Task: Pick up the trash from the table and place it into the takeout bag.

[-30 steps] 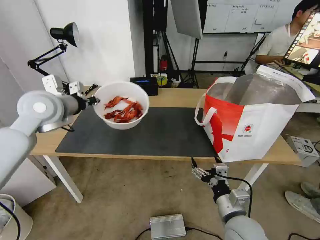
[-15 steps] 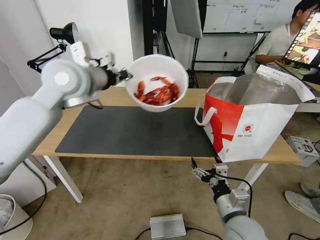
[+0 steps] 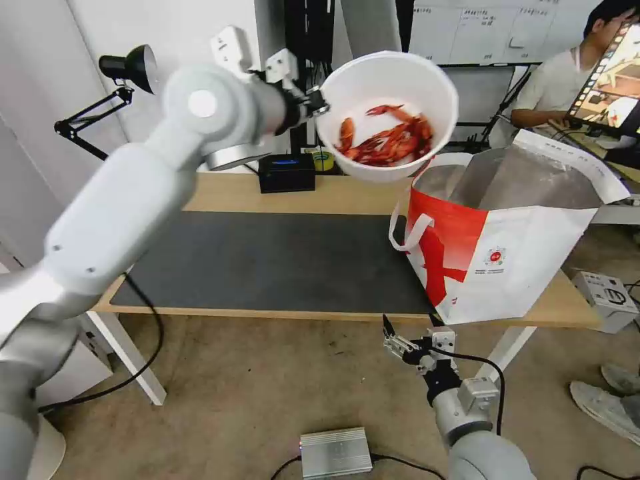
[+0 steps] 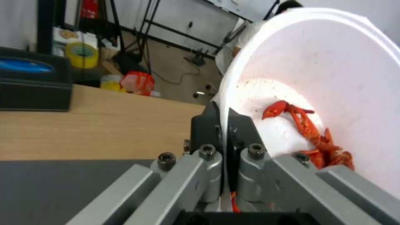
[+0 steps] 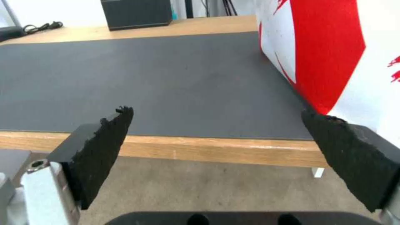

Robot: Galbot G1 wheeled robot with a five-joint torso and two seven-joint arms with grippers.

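Left pincer (image 3: pixel 315 105): clamped on the rim of my white round bowl of red crayfish shells (image 3: pixel 389 115), held aloft.
Bag: white-and-red foil-lined takeout bag (image 3: pixel 507 233) stood on the surface, just right of and below the bowl.
Right pincer (image 3: pixel 399 341): open, parked low.

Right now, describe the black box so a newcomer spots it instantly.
Start at the table and go to its far edge, behind the grey mat. The black box sits there, left of the bag. It is the only dark rectangular thing on the wood, with a blue patch on top.
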